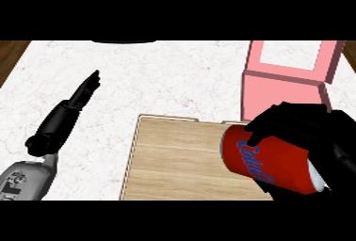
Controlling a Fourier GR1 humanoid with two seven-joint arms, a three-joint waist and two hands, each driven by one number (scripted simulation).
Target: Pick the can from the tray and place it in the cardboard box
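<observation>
I have just one camera, the head view, looking steeply down on the white marbled counter (160,80) from above and behind my forearms. It sits close: the wooden tray (177,160) fills the lower middle, the pink box (285,84) runs off the top right, and dark wood flooring (10,54) shows past the counter's left edge. No second view overlaps it.

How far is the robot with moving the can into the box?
Done: the right robot hand has its fingers curled round the red can, tilted above the wooden tray. In hand: carrying it. Left: placing it in the pink box, which stands beyond the tray. The left robot hand rests open.
</observation>
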